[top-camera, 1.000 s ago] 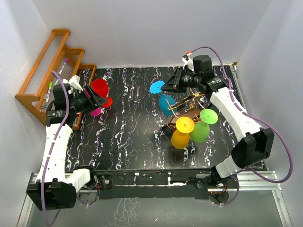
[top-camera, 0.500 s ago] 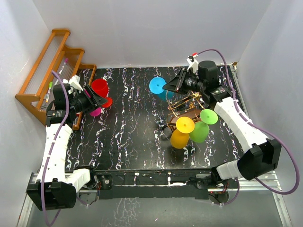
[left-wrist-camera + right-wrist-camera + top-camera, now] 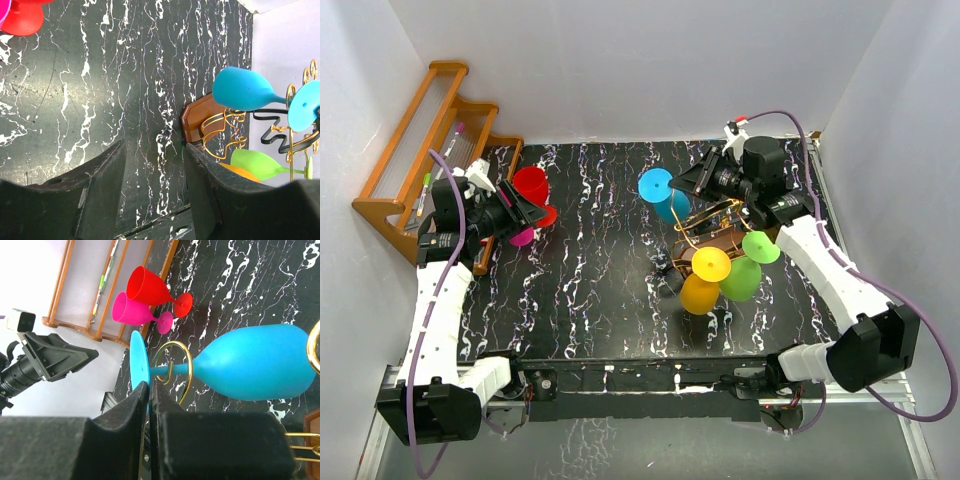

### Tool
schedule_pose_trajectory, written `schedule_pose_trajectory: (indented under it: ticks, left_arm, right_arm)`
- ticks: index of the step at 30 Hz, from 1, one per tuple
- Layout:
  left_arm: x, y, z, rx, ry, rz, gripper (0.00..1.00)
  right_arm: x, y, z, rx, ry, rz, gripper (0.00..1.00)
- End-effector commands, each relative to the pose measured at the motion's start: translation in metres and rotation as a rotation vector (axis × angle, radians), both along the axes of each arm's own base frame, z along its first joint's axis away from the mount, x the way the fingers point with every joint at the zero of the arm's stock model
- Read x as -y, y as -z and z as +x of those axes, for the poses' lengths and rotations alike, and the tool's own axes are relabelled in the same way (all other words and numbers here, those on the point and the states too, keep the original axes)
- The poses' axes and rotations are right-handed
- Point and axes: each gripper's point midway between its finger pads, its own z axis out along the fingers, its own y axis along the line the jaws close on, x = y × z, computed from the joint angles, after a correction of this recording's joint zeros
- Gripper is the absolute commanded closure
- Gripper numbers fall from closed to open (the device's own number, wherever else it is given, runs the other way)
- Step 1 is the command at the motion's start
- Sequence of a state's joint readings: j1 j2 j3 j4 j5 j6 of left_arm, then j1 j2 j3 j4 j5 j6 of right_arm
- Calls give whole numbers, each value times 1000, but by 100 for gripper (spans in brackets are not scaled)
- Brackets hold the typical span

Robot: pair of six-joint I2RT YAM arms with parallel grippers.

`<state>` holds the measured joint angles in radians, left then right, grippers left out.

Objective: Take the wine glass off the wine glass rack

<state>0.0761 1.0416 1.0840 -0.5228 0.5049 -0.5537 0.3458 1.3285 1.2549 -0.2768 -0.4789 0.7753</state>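
A blue wine glass (image 3: 669,205) lies on its side at the back end of the wine glass rack (image 3: 715,225), a gold wire frame on a brown wooden base. In the right wrist view its stem passes through a gold scroll (image 3: 172,371) and its bowl (image 3: 255,365) points right. My right gripper (image 3: 150,387) is shut on the rim of the glass's flat blue foot (image 3: 138,362). A yellow glass (image 3: 703,282) and a green glass (image 3: 748,268) hang on the rack's near side. My left gripper (image 3: 154,147) is open and empty, far left, by the red glass (image 3: 532,187).
A pink glass (image 3: 523,236) lies next to the red one at the mat's left edge. An orange-brown stepped shelf (image 3: 430,150) with pens stands against the left wall. White walls close in the back and both sides.
My right wrist has swung to the right and its jaws have closed on the blue glass's foot. The blue glass has shifted slightly. The left arm has stayed still.
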Motion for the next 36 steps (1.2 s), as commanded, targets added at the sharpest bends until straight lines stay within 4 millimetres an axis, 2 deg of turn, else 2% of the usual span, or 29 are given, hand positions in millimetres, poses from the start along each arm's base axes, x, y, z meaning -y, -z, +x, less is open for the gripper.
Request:
schedule_pose_trajectory:
  ticks: [1,12,23,36]
  left_arm:
    - [4,-11,0,33,18,-16,53]
    - [4,-10,-2,29,17,-12,53]
    - [3,-6,-3,20,13,-11,53]
    - [3,-1,-2,10,13,-14,53]
  right_arm:
    - [11,-36,5,119,80,62,92]
    - [25,-43,13,135,214,153,92]
    - [-2,-41,13,103,65,211,92]
    - [-10,-31,14,77,9,184,92]
